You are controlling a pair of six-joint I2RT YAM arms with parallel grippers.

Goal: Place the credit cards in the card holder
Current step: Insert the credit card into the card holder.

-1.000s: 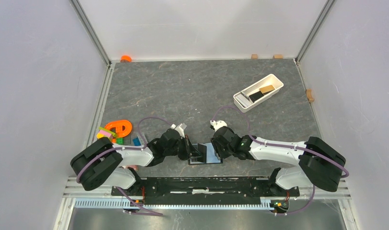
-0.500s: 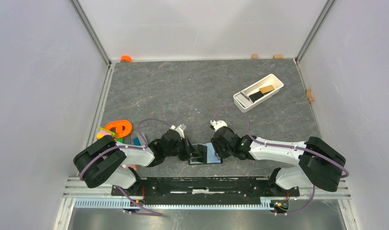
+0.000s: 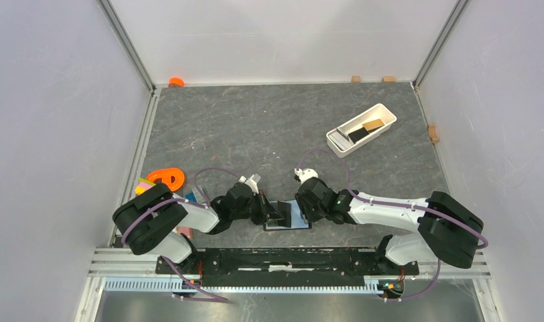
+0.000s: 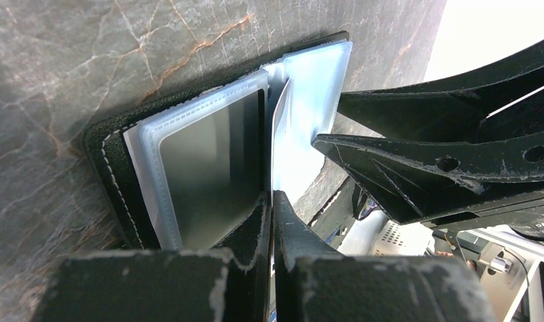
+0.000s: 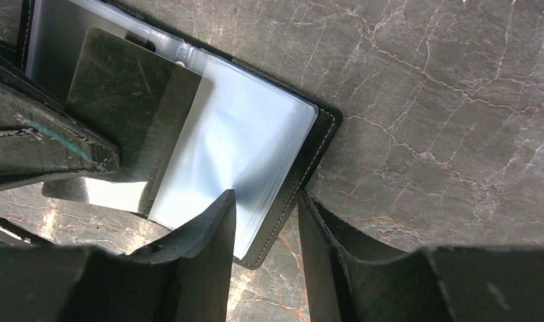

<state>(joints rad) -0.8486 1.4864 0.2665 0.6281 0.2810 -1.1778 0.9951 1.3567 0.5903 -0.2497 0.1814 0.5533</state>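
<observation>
Holder (image 3: 287,217) lies open on the tabletop (image 3: 255,127) at the near edge, between the two arms, with its clear leaves up.

Left fingers (image 4: 272,201): fully closed, pinching a dark card and standing it on edge over the holder. The pocket to its left shows a dark rectangle (image 4: 212,168). It is likely a card already in, but you can't confirm that from here.

Right fingers (image 5: 265,201): about half open, astride the holder's right rim. One tip sits on the pale blue pocket, the other outside against the leather edge. This reads as a hold pinning that side down.

Cards left to load after the one in the left fingers: a black one (image 3: 358,135) and a tan one (image 3: 373,125) in the white tray (image 3: 353,119). The tray is at the far right of the tabletop, well apart from the holder.

What loading them turns on:
- The tray lies away and to the right of the right fingers. The right arm is plainly nearer, and the left would have to cross over the holder.
- The tray's long axis runs diagonally, near-left to far-right, and the cards lie along it. You'd probably turn the wrist to close across their short side.
- The holder's spine runs roughly near-to-far, so a card would likely come in from the side.

Risk: once the right fingers let go of the rim, no grip steadies the holder, and it may skate.
</observation>
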